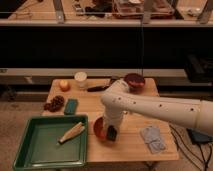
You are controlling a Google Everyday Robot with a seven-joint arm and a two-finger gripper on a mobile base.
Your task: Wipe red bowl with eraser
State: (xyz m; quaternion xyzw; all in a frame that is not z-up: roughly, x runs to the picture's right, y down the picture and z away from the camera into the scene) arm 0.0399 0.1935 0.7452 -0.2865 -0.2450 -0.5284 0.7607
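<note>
Now, up front: green tray (30, 150) filling the near-left corner, right wall just beside the red bowl (99, 128). Bowl close to the front edge of the table (127, 147), little margin there. Gripper (111, 131) down over the bowl's right side, apparently clenched on the eraser (111, 134), though too dim to swear by. Risks from here: pressing hard and shoving the bowl into the tray wall or toward that front edge; bearing on the rim and tipping it; losing the eraser on a wide stroke. Pale cloth (152, 139) near on the right, apart from the bowl. Farther back, teal block (71, 106) and dark cluster (54, 103), open board between them and the bowl. Farthest, maroon bowl (134, 81) and white cup (80, 79), well apart from the work.
</note>
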